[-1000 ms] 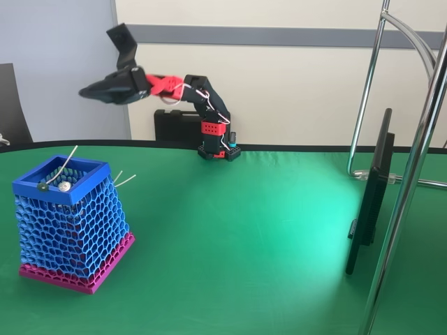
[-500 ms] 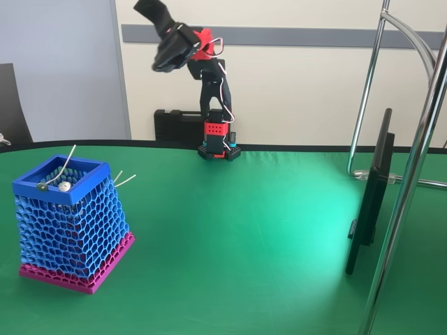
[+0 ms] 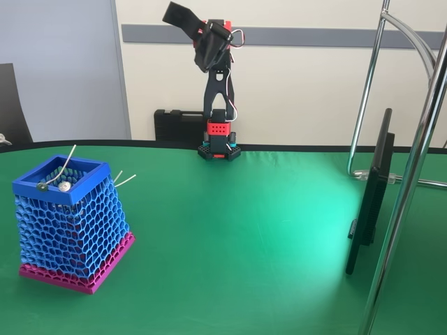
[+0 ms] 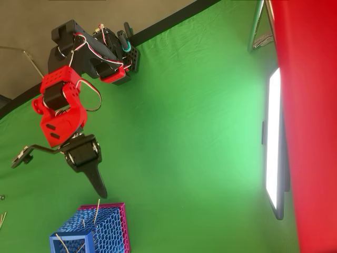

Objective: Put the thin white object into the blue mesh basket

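The thin white stick (image 3: 66, 165), curved, with a small dark disc at its low end, already leans inside the blue mesh basket (image 3: 68, 209) at the lower left of the fixed view; it looks light, springy and slippery, best pinched mid-shaft rather than by the tip. The basket is stiff honeycomb plastic with a solid square rim and magenta base on the green cloth counter (image 3: 237, 237). The fingers (image 4: 58, 171) are spread apart and hold nothing, raised high at upper centre of the fixed view.

Open green table (image 3: 230, 230) between blue mesh basket (image 3: 70, 223) and monitor (image 3: 370, 202).
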`<control>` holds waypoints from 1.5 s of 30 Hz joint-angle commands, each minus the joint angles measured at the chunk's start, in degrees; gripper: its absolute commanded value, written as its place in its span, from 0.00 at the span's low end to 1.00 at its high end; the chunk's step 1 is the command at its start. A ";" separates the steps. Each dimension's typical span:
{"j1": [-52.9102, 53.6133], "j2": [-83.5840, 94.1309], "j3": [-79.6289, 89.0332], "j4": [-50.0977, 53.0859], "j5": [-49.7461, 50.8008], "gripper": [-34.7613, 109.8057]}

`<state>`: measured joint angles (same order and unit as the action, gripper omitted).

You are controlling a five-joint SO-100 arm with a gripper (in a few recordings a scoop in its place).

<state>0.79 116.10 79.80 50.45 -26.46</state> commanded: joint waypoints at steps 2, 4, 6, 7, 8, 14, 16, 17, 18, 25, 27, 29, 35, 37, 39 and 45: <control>-1.67 13.27 13.36 -1.76 5.19 0.24; -2.29 19.51 21.36 -2.90 8.09 0.24; -2.55 25.22 28.56 -4.13 10.72 0.24; -2.64 27.86 31.90 -4.83 12.30 0.24; -2.55 30.06 34.72 -5.10 13.62 0.24; -1.58 41.66 49.92 -5.45 18.28 0.24; -1.14 46.05 54.84 -6.50 19.07 0.24; -1.05 47.81 56.87 -6.33 19.25 0.24; -1.05 49.57 58.71 -6.24 19.42 0.24; -0.88 63.19 72.16 -4.31 20.83 0.24; -0.53 67.06 75.85 -3.69 20.83 0.24; -0.09 70.84 79.45 -2.46 20.92 0.24; 1.49 74.36 89.21 -2.72 19.69 0.24; 1.58 74.36 92.81 -4.75 18.72 0.24; 1.67 74.36 96.15 -7.12 18.28 0.24; 1.67 74.44 96.86 -3.08 19.95 0.24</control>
<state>2.29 190.11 176.22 45.62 -7.21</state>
